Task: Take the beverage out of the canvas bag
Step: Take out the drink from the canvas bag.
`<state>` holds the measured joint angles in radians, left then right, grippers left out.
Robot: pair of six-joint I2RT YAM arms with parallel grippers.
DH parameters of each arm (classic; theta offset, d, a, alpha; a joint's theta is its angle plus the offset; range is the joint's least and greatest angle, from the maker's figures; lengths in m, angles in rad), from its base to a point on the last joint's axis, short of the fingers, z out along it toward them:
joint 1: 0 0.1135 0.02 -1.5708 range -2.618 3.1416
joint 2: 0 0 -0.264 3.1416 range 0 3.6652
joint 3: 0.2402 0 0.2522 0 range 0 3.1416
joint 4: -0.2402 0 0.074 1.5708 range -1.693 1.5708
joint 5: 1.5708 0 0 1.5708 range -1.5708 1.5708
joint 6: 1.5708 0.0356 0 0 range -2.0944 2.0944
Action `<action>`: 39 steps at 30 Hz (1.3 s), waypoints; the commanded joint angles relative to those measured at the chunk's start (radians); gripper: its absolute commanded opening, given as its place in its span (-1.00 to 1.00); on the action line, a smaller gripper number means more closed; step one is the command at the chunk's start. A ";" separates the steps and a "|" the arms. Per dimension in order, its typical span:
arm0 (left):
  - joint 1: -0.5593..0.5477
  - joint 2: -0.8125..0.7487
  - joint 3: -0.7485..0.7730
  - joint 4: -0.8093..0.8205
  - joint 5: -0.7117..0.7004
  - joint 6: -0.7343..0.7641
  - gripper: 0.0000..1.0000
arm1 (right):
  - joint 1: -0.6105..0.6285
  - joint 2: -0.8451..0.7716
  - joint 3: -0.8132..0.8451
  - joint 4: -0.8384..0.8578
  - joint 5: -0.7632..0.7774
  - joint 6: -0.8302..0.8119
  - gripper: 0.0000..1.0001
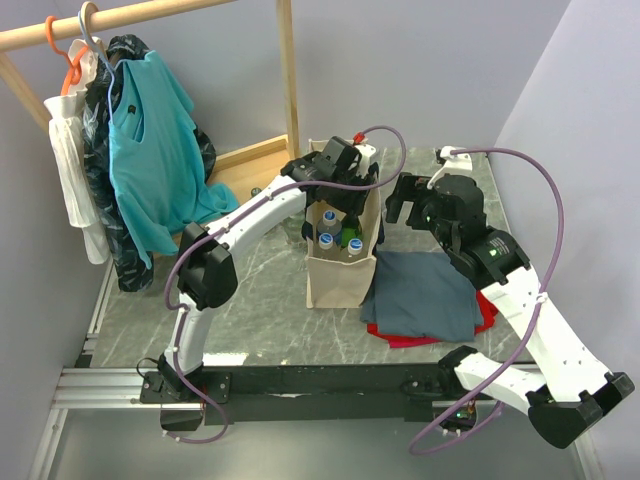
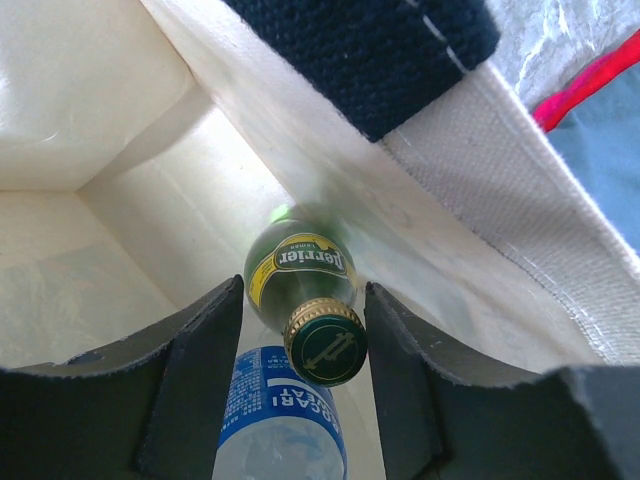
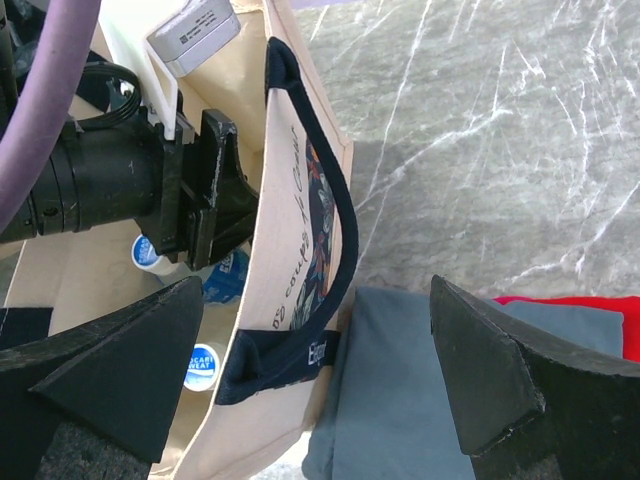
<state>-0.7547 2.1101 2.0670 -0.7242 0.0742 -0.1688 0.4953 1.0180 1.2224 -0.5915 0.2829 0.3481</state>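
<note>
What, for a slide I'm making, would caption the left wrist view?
Open left gripper straddles the Perrier bottle inside the canvas bag, Pocari Sweat bottle alongside.

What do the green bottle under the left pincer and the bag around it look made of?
The green bottle is likely glass: glossy translucent green with a printed Perrier label. Its cap looks like metal, with a ribbed gold edge. The canvas bag is coarse woven beige cloth outside, with a smoother, slightly shiny lining inside, possibly coated.

The grey marble bench [image 1: 260,310] carries the bag [image 1: 340,285], upright under the left hand [image 2: 303,290]. Below the right hand [image 3: 315,290] lies a red cloth [image 1: 405,338], with a grey-blue cloth [image 1: 425,290] folded on top.
</note>
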 commanded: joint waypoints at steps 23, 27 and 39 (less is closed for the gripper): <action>-0.015 0.008 0.028 0.000 0.010 0.012 -0.12 | -0.011 0.002 -0.006 0.033 -0.010 0.005 1.00; -0.015 0.010 0.028 -0.001 0.016 0.012 -0.22 | -0.011 0.002 -0.004 0.032 -0.011 0.003 1.00; -0.020 0.016 0.038 -0.011 0.015 0.014 -0.87 | -0.012 0.004 -0.006 0.035 -0.016 0.002 1.00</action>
<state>-0.7677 2.1105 2.0670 -0.7441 0.0814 -0.1604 0.4927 1.0241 1.2224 -0.5911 0.2676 0.3481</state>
